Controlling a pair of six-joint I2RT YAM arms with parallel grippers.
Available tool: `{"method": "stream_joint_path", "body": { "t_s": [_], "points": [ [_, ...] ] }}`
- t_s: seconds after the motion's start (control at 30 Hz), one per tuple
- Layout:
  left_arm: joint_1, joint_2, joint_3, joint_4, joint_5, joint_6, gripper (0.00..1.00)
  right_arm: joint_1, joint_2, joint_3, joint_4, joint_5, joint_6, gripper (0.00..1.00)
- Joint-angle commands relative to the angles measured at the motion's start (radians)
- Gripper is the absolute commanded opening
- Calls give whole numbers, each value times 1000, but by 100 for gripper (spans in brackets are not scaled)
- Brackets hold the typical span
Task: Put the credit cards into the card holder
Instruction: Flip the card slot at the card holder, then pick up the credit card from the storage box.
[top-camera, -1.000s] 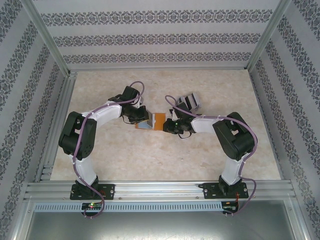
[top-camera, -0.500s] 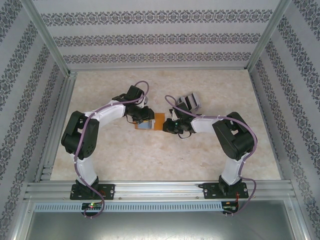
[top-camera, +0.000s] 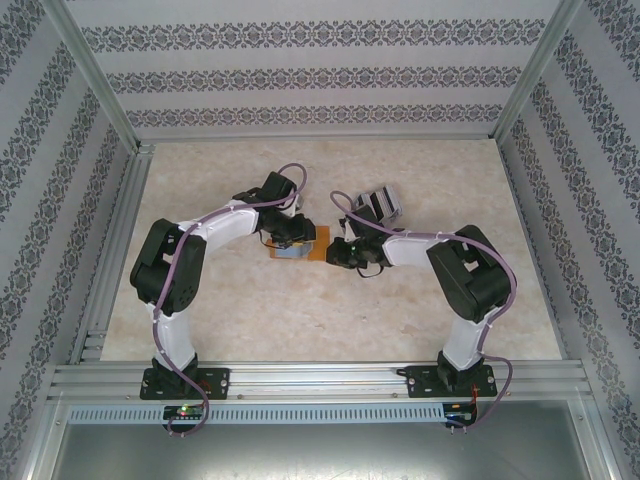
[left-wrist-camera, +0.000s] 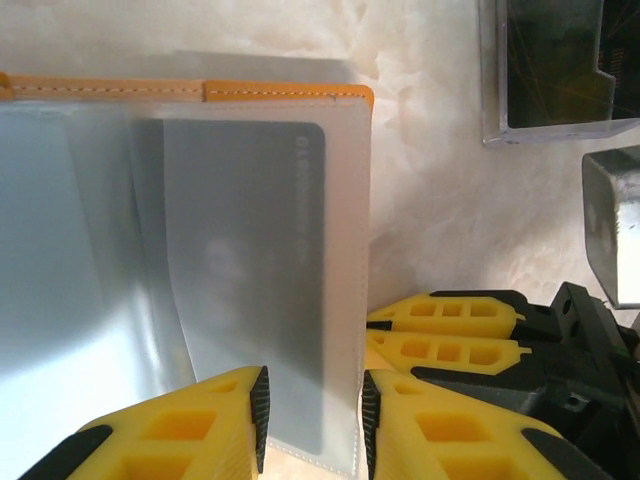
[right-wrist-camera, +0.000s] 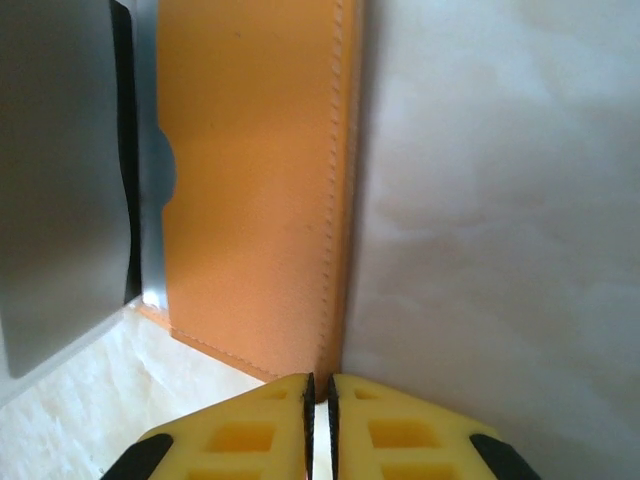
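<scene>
On the table (top-camera: 240, 310) the two arms meet mid-field over the open holder (top-camera: 318, 242). The stack (top-camera: 381, 203) lies well apart from it, toward the far right. It sits just behind my right arm's wrist, so that arm is nearer to it. But the right gripper (right-wrist-camera: 320, 400) is closed to a sliver on the holder's stitched edge, pinning it as far as I can judge. The left gripper (left-wrist-camera: 315, 425) hovers over the pale pockets with its jaws apart, gripping nothing. One grey card (left-wrist-camera: 250, 270) lies inside a pocket, its long axis running straight away from those fingertips and its near end between them. It looks seated to me. The next fetch therefore turns on the right gripper leaving the holder rightward and away to reach the stack.
</scene>
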Motion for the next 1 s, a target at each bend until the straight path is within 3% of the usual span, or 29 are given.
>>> {"method": "stream_joint_path", "body": {
  "t_s": [0.0, 0.47, 0.97],
  "points": [
    [-11, 8, 37, -19, 0, -3, 33, -18, -84, -21, -83, 25, -23, 16],
    [-11, 28, 82, 4, 4, 2, 33, -142, -266, -5, -215, 50, -108, 17],
    [-19, 126, 247, 114, 28, -79, 34, -401, -374, 187, -384, -14, -261, 18]
  ]
}}
